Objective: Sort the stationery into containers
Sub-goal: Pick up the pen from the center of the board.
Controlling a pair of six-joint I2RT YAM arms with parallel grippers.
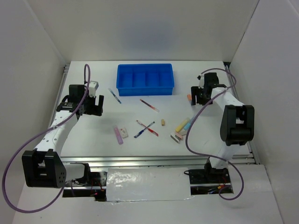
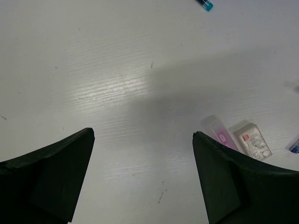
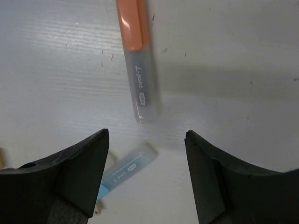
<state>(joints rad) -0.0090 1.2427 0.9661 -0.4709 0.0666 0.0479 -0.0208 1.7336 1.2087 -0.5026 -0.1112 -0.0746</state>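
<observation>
A bright blue rectangular plastic tray (image 1: 145,87) with four compartments in a row sits at the far middle of the white table (image 1: 154,149), and nothing can be seen inside it from above. The stationery lies loose on the table nearer than the tray. A thin white pen with blue ends (image 1: 114,95) lies just left of the tray, and a thin red-and-white pen (image 1: 149,105) lies just near of it. Closer to the middle, a red pen and a blue pen cross each other (image 1: 146,128), with a tiny tan piece (image 1: 162,122) to their right. To their left a short pink marker (image 1: 118,134) lies beside a small white eraser block (image 1: 123,132). To the right a yellow marker (image 1: 180,126) and a light blue marker (image 1: 186,125) lie side by side, and a short orange marker (image 1: 189,98) lies farther off by the right arm. The left gripper (image 1: 93,111) hangs over bare table at the left, well apart from the tray. Its black fingers (image 2: 46,177) are spread wide with nothing between them (the pink marker and eraser show off to one side in its wrist view). The right gripper (image 1: 198,99) is just beside the orange marker, its fingers (image 3: 224,186) also wide apart and gripping nothing. In the right wrist view the orange marker, which has a clear cap, lies just ahead of the gap, and the light blue marker is partly hidden by one finger.
</observation>
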